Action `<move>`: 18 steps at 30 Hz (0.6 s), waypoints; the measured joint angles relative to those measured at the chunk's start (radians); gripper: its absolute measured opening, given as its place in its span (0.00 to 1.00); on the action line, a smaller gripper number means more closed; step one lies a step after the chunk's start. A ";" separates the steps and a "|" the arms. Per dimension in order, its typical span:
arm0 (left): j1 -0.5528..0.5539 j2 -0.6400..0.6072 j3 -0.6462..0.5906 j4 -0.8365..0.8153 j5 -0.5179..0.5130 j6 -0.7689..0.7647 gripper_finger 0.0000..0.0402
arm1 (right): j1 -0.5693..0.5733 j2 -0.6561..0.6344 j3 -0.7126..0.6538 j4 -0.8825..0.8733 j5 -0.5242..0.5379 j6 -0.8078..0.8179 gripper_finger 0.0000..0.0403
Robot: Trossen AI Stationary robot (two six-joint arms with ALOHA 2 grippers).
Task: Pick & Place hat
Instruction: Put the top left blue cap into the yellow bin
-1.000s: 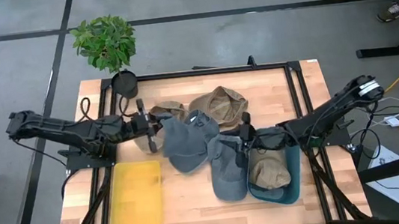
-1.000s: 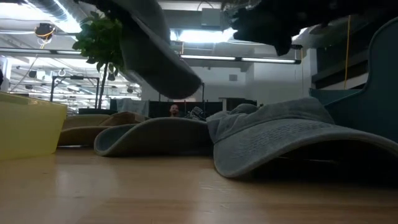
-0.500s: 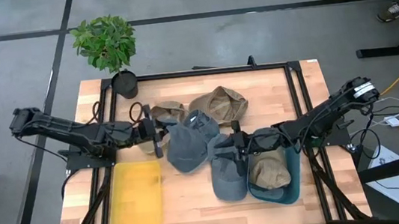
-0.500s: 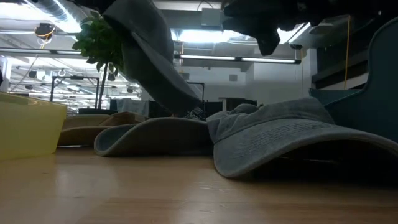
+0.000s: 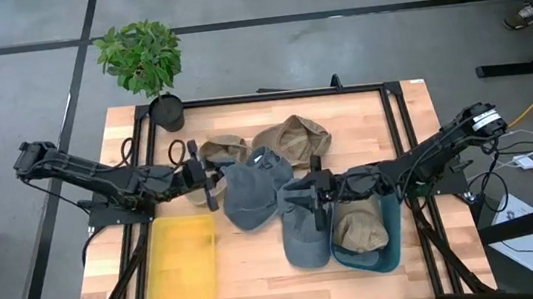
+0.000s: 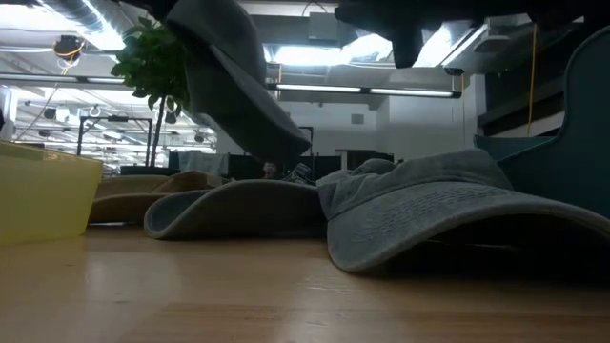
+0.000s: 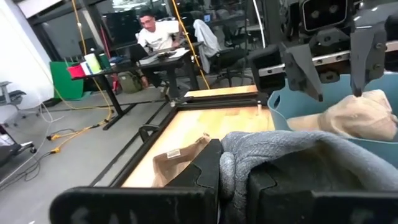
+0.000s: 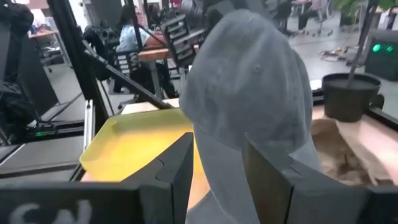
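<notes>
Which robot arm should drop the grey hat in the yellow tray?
Probably the left. Its gripper already grips the lifted grey hat, right beside the yellow tray. The right gripper is open, farther off.

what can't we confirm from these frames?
- Left pincer grip: in the left wrist view the grey hat covers the fingertips.
- Low view: both arms cut off by the top edge.
- Tan hat in the teal bin: partly hidden by the right arm in the high view.
</notes>
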 joint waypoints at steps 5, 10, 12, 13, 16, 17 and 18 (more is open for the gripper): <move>0.010 0.021 0.000 0.043 -0.004 0.017 0.05 | 0.000 0.004 0.024 0.014 0.015 -0.040 0.33; 0.029 0.053 0.000 0.049 -0.004 0.049 0.04 | 0.000 0.038 0.071 -0.009 0.023 -0.092 0.33; 0.025 0.055 0.000 0.040 0.006 0.052 0.04 | 0.000 0.045 0.083 -0.044 0.023 -0.099 0.33; 0.020 0.051 0.000 0.041 0.035 0.057 0.04 | 0.000 0.047 0.086 -0.062 0.023 -0.097 0.33; -0.018 0.024 0.001 0.031 0.112 0.060 0.04 | 0.000 0.049 0.086 -0.109 0.022 -0.089 0.33; -0.034 0.015 0.007 0.010 0.116 0.048 0.04 | 0.000 0.050 0.086 -0.114 0.022 -0.088 0.33; -0.052 0.004 0.016 -0.020 0.115 0.030 0.04 | 0.000 0.050 0.086 -0.114 0.022 -0.088 0.33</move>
